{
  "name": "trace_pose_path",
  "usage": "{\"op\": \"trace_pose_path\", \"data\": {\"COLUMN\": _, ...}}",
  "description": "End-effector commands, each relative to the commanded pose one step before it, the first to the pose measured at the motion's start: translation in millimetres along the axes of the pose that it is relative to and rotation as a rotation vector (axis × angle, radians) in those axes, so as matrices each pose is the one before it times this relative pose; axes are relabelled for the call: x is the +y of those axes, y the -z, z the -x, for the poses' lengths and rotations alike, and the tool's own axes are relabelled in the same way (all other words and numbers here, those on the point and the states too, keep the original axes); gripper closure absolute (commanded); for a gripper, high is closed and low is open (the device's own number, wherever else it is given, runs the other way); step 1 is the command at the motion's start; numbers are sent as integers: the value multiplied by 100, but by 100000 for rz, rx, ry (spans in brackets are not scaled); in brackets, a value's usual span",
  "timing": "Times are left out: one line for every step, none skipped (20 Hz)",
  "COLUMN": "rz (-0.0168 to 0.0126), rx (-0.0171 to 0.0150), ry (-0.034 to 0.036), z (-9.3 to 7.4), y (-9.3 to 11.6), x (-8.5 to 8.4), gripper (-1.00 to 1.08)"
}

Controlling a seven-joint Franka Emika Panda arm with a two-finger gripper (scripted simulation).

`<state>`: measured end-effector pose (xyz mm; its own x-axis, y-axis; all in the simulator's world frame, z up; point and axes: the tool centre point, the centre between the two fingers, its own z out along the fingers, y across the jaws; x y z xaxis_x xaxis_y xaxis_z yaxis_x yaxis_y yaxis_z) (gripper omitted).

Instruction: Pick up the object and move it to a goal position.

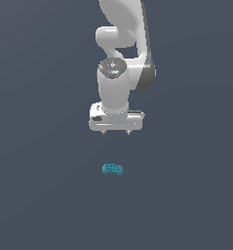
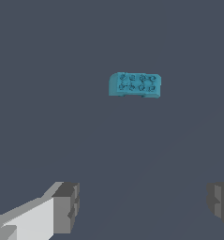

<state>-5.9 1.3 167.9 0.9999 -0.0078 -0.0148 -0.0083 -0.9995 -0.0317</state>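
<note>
The object [image 1: 112,169] is a tiny teal-blue block with a bumpy, studded top, lying flat on the dark grey floor. It also shows in the wrist view [image 2: 135,85]. My white gripper [image 1: 115,132] hangs above the floor, farther back than the block in the exterior view, and apart from it. Its two fingertips [image 1: 104,131] are spread wide. In the wrist view the grey pads [image 2: 66,206] stand far apart with nothing between them. The gripper [image 2: 144,206] is open and empty.
The white arm [image 1: 120,44] rises behind the gripper to the exterior view's top edge. The plain dark grey floor [image 1: 40,195] spreads all around. No goal marker shows.
</note>
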Motion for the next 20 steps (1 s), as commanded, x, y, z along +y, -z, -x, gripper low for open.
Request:
{"op": "trace_pose_path", "data": {"rz": 0, "rx": 0, "ry": 0, "z": 0, "y": 0, "x": 1, "gripper": -92}}
{"op": "trace_pose_path", "data": {"rz": -19, "rx": -38, "ry": 88, "z": 15, "y": 1, "x": -35, "gripper": -92}}
{"op": "trace_pose_path", "data": {"rz": -75, "rx": -139, "ry": 315, "z": 39, "y": -14, "x": -133, "gripper": -92}}
{"op": "trace_pose_path", "data": {"rz": -115, "rx": -213, "ry": 477, "z": 63, "y": -16, "x": -201, "gripper": -92}}
{"op": "trace_pose_path", "data": {"rz": -158, "rx": -291, "ry": 644, "z": 88, "y": -22, "x": -274, "gripper": -92}}
{"op": "trace_pose_path", "data": {"rz": -200, "rx": -365, "ry": 790, "z": 111, "y": -27, "x": -344, "gripper": -92}}
{"op": "trace_pose_path", "data": {"rz": -224, "rx": -403, "ry": 841, "z": 124, "y": -30, "x": -380, "gripper": -92}}
{"op": "trace_pose_path", "data": {"rz": -192, "rx": -339, "ry": 667, "z": 107, "y": -24, "x": -320, "gripper": -92}}
{"op": "trace_pose_path", "data": {"rz": -148, "rx": -255, "ry": 457, "z": 85, "y": -15, "x": -242, "gripper": -92}}
{"op": "trace_pose_path", "data": {"rz": -103, "rx": -171, "ry": 256, "z": 59, "y": -10, "x": -162, "gripper": -92}}
{"op": "trace_pose_path", "data": {"rz": -54, "rx": -83, "ry": 67, "z": 32, "y": -4, "x": -77, "gripper": -92}}
{"op": "trace_pose_path", "data": {"rz": 1, "rx": 10, "ry": -68, "z": 4, "y": 6, "x": 1, "gripper": -92}}
{"op": "trace_pose_path", "data": {"rz": 37, "rx": 59, "ry": -69, "z": -24, "y": 1, "x": 61, "gripper": -92}}
{"op": "trace_pose_path", "data": {"rz": 46, "rx": 53, "ry": 97, "z": -27, "y": 0, "x": 40, "gripper": -92}}
{"op": "trace_pose_path", "data": {"rz": 27, "rx": 12, "ry": 237, "z": -31, "y": -16, "x": 32, "gripper": -92}}
{"op": "trace_pose_path", "data": {"rz": 34, "rx": 2, "ry": 413, "z": -36, "y": -20, "x": 7, "gripper": -92}}
{"op": "trace_pose_path", "data": {"rz": 38, "rx": -8, "ry": 564, "z": -45, "y": -27, "x": 2, "gripper": -92}}
{"op": "trace_pose_path", "data": {"rz": 47, "rx": -11, "ry": 709, "z": -56, "y": -35, "x": 4, "gripper": -92}}
{"op": "trace_pose_path", "data": {"rz": 61, "rx": -8, "ry": 855, "z": -70, "y": -42, "x": 10, "gripper": -92}}
{"op": "trace_pose_path", "data": {"rz": 75, "rx": -2, "ry": 991, "z": -84, "y": -49, "x": 19, "gripper": -92}}
